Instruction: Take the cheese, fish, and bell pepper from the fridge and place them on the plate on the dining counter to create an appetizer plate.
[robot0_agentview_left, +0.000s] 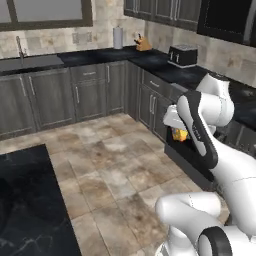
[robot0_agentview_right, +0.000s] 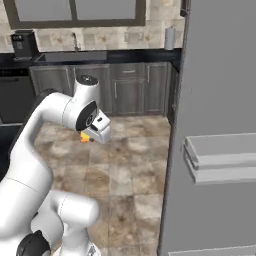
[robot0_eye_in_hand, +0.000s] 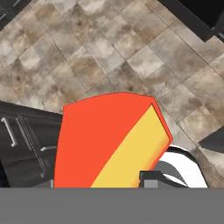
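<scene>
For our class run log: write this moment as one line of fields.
stage: carrying | held: cheese | gripper: shut on cheese | position: above kitchen floor | fridge: alongside

Glossy black marble dining counter (robot0_agentview_left: 30, 200), mottled stone-look floor tiles (robot0_agentview_left: 115, 165), fridge (robot0_agentview_right: 220, 100) prob. matt steel.

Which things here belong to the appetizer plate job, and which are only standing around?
Job things: cheese, held in the gripper; fridge; dining counter.

Standing around: toaster; paper towel roll; knife block; coffee machine.

Around your pincer, a home kitchen: grey cabinets (robot0_agentview_left: 90, 92), black countertop (robot0_agentview_left: 100, 54), toaster (robot0_agentview_left: 182, 55), steel fridge (robot0_agentview_right: 220, 100), tiled floor (robot0_agentview_left: 120, 170).
</scene>
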